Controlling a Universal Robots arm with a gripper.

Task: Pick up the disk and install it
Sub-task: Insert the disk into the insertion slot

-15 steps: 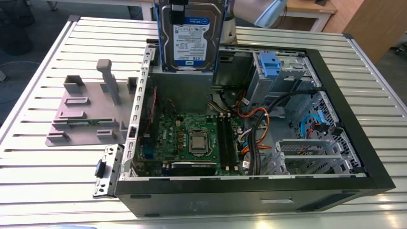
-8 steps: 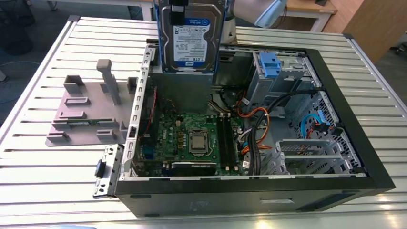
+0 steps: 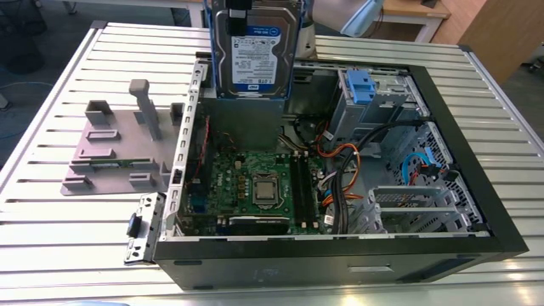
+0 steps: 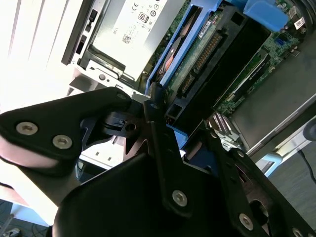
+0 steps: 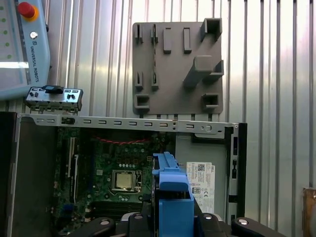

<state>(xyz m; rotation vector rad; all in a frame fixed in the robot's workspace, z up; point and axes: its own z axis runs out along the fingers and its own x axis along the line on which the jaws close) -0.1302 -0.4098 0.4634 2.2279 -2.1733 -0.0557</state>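
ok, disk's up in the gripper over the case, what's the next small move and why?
Probably a level shift toward the exterior view's right. The gripper holds the disk upright above the case, near the grey box, while the drive cage with the blue clip sits further to that side. Keeping height should clear the orange cables.

Gripper (image 3: 241, 5) sat at the very top middle of the exterior view, hanging straight down. Its black linkage fingers (image 4: 98, 108) were clamped in from both sides on the disk (image 3: 252, 54), gripping it by its upper end so it hung upright underneath.
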